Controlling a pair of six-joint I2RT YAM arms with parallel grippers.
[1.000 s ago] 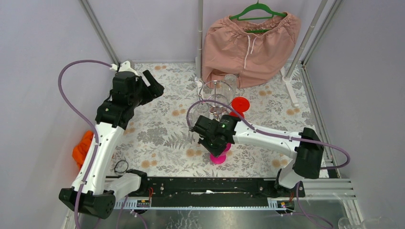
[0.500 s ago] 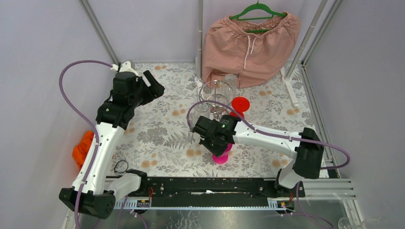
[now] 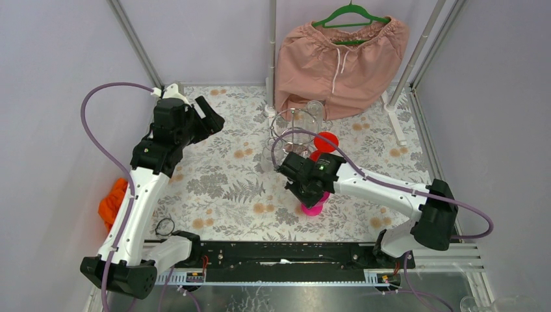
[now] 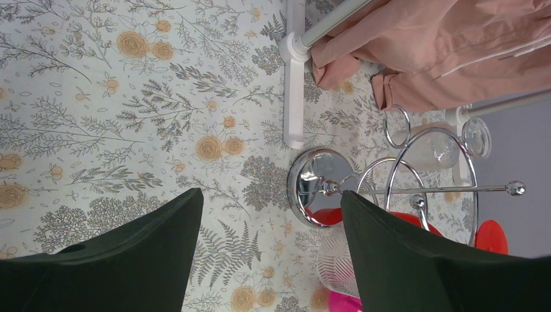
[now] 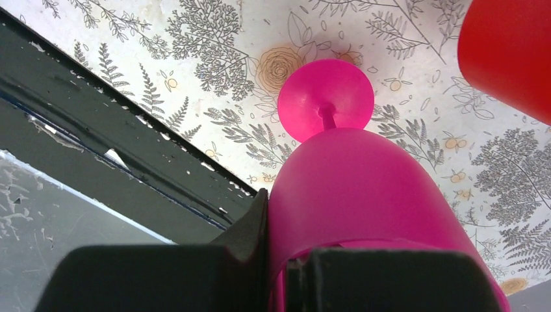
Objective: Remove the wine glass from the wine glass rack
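Since the right claw (image 3: 312, 197) pinches its bowl, the pink wine glass (image 5: 351, 182) is foot-down just beside the wine glass rack (image 4: 308, 185), left claw (image 4: 271, 195) spread.

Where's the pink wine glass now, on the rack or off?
Off. The right pincer is shut on the pink wine glass at its rim, apart from the wine glass rack. Whether its foot rests on anything: cannot tell.

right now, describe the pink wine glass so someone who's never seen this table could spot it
At the back of the floral table hang salmon shorts, the chrome wine glass rack in front of them. Just nearer, the right arm's fingers are shut on the wine glass. It alone is magenta, beside a red glass and a clear glass.
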